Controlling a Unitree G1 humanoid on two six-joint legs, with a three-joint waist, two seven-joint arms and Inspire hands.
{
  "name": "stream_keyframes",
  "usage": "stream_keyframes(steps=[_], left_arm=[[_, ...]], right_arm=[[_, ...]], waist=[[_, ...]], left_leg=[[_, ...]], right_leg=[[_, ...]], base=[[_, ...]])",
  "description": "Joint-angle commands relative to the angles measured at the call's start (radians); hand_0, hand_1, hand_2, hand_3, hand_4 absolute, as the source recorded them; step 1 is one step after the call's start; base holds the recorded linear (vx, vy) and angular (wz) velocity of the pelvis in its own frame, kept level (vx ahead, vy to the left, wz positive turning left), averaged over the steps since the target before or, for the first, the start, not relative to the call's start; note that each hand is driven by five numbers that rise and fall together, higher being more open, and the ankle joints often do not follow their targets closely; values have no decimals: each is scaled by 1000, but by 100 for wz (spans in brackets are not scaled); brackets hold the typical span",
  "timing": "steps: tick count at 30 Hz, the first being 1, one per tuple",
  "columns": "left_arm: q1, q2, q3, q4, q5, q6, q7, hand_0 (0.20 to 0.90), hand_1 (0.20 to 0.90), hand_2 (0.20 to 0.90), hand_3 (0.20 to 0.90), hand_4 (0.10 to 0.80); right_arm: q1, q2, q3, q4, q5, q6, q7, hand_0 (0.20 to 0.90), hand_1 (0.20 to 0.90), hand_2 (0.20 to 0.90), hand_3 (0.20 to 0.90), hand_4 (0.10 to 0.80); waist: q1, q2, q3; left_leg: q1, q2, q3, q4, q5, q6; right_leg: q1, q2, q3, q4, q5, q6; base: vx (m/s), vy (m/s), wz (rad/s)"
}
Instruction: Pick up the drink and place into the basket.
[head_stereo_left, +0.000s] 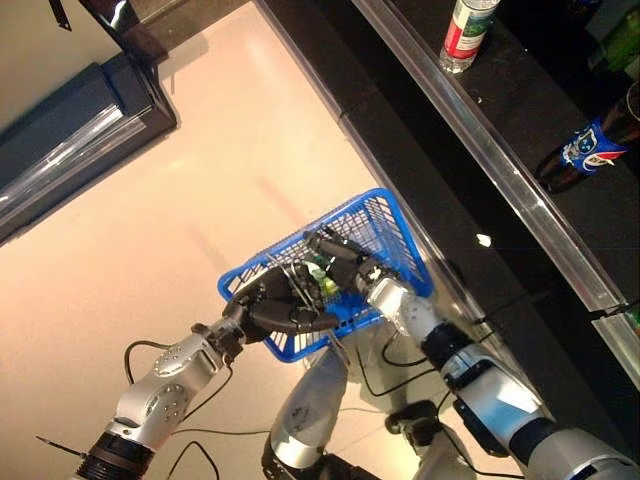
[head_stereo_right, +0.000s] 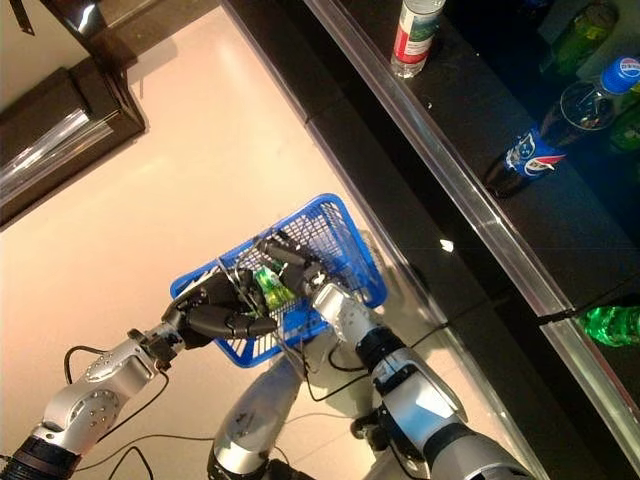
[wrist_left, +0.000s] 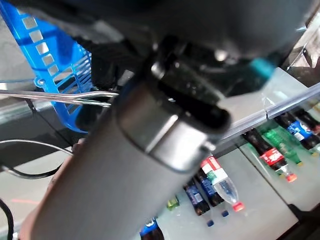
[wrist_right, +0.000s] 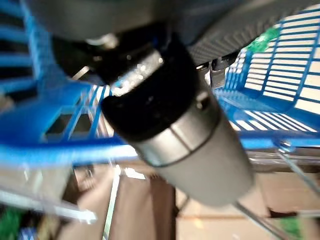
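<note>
bottle labels (head_stereo_right: 527, 152) on the shelf (print unreadable), no signs

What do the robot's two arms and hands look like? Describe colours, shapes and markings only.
Both arms are silver-grey, built of rounded metal segments with black bands at the joints. The left arm has a round joint housing dotted with small screw holes. The right arm shows black collars between segments. The left hand and right hand are dark, almost black.

Both hands largely hide the green drink (head_stereo_right: 267, 287) in the basket (head_stereo_right: 345, 235)
</note>
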Motion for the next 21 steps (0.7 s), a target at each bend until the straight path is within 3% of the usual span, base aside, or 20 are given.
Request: stream_keyframes(steps=[1, 6, 11, 18, 21], left_arm=[[-26, -27, 124, -360, -109, -206, -164, 300, 300, 300, 200, 100], [68, -39, 183, -370, -200, -186, -174, 300, 300, 300, 200, 100], [124, -70, 204, -345, -224, -200, -146, 300, 300, 300, 200, 100], [116, -85, 231, -252, -262, -246, 9, 300, 300, 300, 200, 100], [126, -93, 238, -217, -144, -324, 126, 300, 300, 300, 200, 100]], right_arm=[[-20, 3, 2, -160, -55, 12, 148, 900, 900, 900, 900, 800], [155, -71, -28, -344, -128, 26, 190, 900, 900, 900, 900, 800], [306, -79, -40, -477, -212, 51, 229, 900, 900, 900, 900, 800], [477, -143, -19, -597, -306, 89, 299, 900, 900, 900, 900, 800], [543, -165, -21, -650, -323, 85, 369, 900, 900, 900, 900, 800]], waist=[[-34, 48, -16], [-65, 29, -16], [-102, 9, -16], [-164, -20, -16], [-185, -40, -16]], left_leg=[[-17, 10, 68, 36, -20, 40], [-17, 26, 84, 25, -20, 39], [-10, 42, 105, 14, -19, 39], [42, 68, 147, -15, -12, 34], [74, 80, 157, -25, -14, 29]], right_leg=[[-9, 6, 22, -4, 131, -6], [-17, 17, 35, -21, 134, -5], [-27, 33, 55, -34, 138, -4], [-5, 60, 102, -74, 141, 2], [22, 82, 122, -105, 145, 5]], base=[[-20, 31, -2], [-13, 1, -5], [-32, -3, -16], [-30, 19, -18], [-27, -27, -26]])
